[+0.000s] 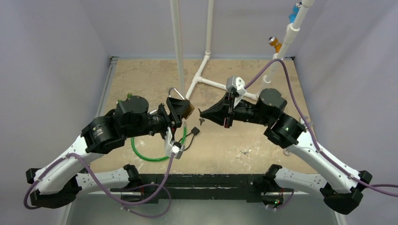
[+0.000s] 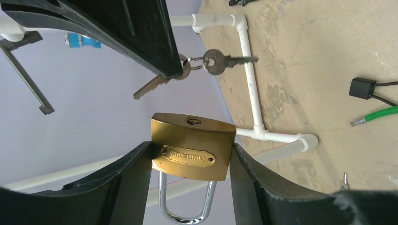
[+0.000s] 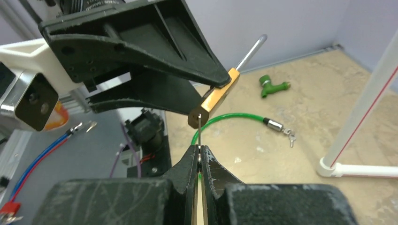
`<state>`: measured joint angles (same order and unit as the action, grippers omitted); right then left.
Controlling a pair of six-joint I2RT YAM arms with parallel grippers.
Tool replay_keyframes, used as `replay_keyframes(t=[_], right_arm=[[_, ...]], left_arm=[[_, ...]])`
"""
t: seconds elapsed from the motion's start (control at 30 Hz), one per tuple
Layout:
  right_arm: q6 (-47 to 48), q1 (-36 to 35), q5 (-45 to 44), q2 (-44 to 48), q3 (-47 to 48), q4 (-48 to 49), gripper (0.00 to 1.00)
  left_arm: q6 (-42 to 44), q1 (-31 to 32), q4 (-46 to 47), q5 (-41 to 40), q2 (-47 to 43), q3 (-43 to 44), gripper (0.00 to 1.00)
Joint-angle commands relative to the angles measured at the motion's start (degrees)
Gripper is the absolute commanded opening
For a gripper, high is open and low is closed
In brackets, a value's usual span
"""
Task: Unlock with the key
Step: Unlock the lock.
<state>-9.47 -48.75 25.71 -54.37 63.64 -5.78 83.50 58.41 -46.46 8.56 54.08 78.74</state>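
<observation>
Above tan tabletop, clamps brass padlock in part-open left gripper, pinches key in fully closed right gripper, with blade near keyhole but apparently not in. Leaves insertion and turn to do, with shackle looking shut.

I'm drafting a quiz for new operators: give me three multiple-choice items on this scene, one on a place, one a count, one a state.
1. Where is the brass padlock? A on the table; B hung on the pipe; C in the left gripper.
2. Keys on the ring? A two; B one; C four.
3. The right gripper is: A wide open; B shut on a key; C shut on the cable.
Answers: C, it clamps the lock's sides; A, two show in the left wrist view; B, it pinches a key's head.
</observation>
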Motion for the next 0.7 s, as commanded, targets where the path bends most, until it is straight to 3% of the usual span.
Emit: replay_keyframes(t=[0.0,0.23,0.67], right_arm=[[1.85,3.95,16.07,-2.27,6.73,-11.55,0.0],[3.55,4.37,26.05,-8.34,15.01,-21.81,0.0],[4.88,2.6,17.86,-13.53,18.64,-28.12,0.0]], left_arm=[[-1.91,-0.32,4.12,-1.02,-3.32,1.81,0.0],[-0.69,-0.32,3.54,-0.28,-4.83,0.98,0.0],[11.29,1.36,1.85,-4.72,-2.45,-0.25,0.0]])
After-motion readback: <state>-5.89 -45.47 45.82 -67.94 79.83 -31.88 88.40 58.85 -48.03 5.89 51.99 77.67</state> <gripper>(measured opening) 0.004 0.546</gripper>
